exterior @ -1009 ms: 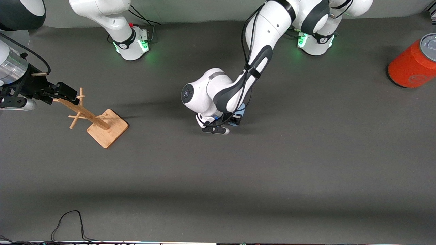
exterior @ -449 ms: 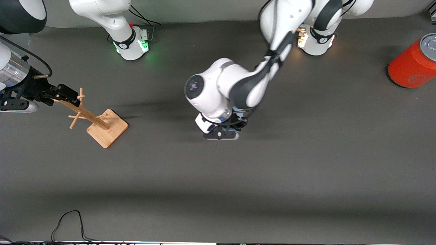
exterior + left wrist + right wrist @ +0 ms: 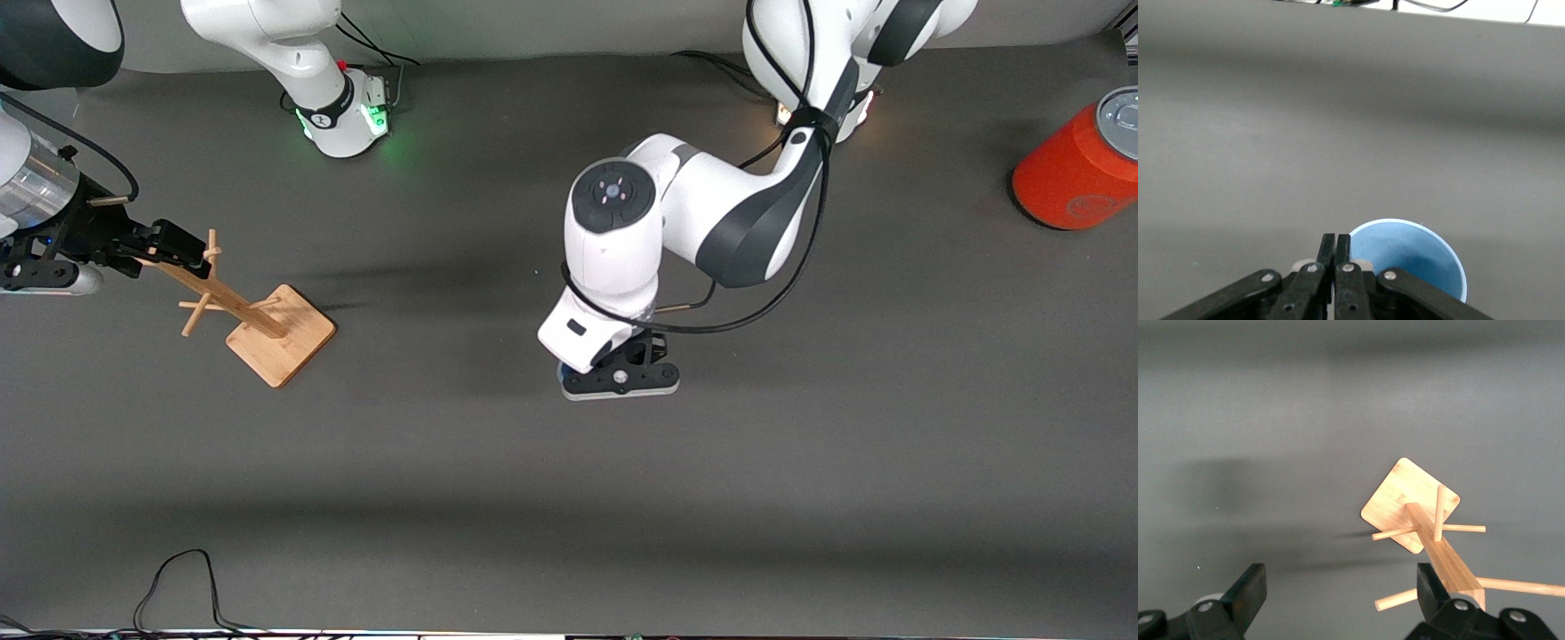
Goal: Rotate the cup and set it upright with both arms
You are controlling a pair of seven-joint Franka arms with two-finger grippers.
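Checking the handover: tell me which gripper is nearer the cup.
Left. The left gripper has its jaws shut on the rim of the cup at mid-table. The right gripper, jaws open, waits over the wooden rack toward the right arm's end.

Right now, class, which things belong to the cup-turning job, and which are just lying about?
Part of the job:
cup
left gripper, shut on the cup's rim
right gripper, open over the wooden rack

Lying about:
wooden rack
orange can
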